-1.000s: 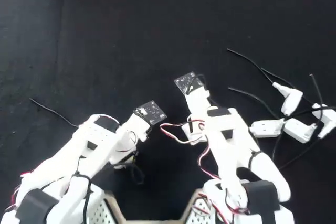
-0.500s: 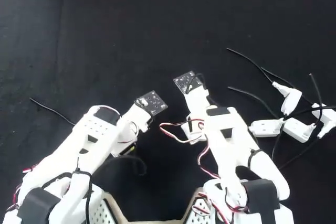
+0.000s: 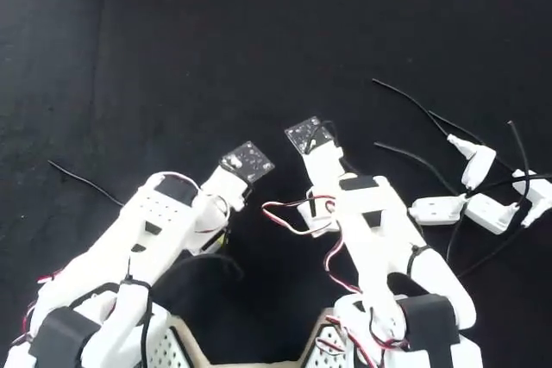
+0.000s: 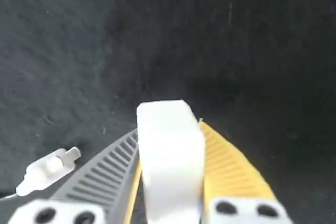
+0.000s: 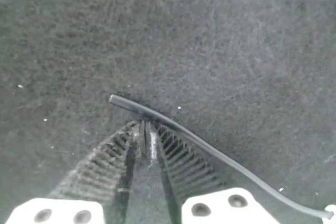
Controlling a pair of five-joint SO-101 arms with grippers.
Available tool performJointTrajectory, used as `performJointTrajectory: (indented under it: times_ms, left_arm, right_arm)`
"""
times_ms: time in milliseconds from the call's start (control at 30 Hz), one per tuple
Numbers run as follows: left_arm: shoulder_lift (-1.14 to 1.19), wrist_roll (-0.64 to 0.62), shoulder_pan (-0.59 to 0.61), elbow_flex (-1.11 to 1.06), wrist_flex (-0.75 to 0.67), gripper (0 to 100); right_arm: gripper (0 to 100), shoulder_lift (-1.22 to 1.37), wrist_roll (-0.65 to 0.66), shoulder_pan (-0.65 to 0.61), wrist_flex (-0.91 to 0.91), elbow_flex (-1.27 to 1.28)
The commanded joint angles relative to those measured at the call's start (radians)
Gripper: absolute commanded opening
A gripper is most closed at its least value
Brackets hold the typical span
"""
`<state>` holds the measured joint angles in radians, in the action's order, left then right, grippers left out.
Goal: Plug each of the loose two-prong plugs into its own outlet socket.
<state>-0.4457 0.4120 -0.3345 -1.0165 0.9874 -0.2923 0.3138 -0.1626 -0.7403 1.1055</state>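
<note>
The left gripper (image 4: pixel 168 128) is clamped on a white block (image 4: pixel 170 166); the block's near end is cut off. A loose plug (image 4: pixel 48 167) lies beside it. The right gripper (image 5: pixel 146 128) is closed, with a black wire (image 5: pixel 210 153) at its tips; I cannot tell if they touch. Farther away, more white pieces (image 3: pixel 438 210) lie clustered together.

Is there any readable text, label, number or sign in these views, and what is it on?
None can be read. The white block in the left gripper shows a blank face. The plugs and sockets on the black cloth show no legible print. The specks on the arms' small boards are too small to read.
</note>
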Motion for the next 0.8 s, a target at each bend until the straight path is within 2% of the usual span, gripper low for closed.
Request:
performJointTrajectory:
  times_ms: [0, 233, 367, 600, 667, 767]
  left_arm:
    - [0.000, -0.009, 0.010, 0.001, -0.023, 18]
    - [-0.002, 0.003, 0.001, 0.004, -0.020, 18]
    - [0.000, 0.035, 0.005, -0.005, -0.025, 25]
    - [0.002, 0.040, 0.004, -0.005, -0.026, 21]
    - [0.002, 0.040, 0.002, -0.005, -0.026, 17]
    - [0.002, 0.040, 0.002, -0.005, -0.025, 6]
  right_arm:
    - [1.2, 0.018, 0.008, -0.003, -0.008, 0.015]
    - [1.2, 0.018, 0.008, -0.003, -0.008, 0.015]
    - [1.2, 0.018, 0.008, -0.003, -0.008, 0.015]
    - [1.2, 0.018, 0.008, -0.003, -0.008, 0.015]
    - [1.2, 0.018, 0.008, -0.003, -0.008, 0.015]
    - [1.2, 0.018, 0.008, -0.003, -0.008, 0.015]
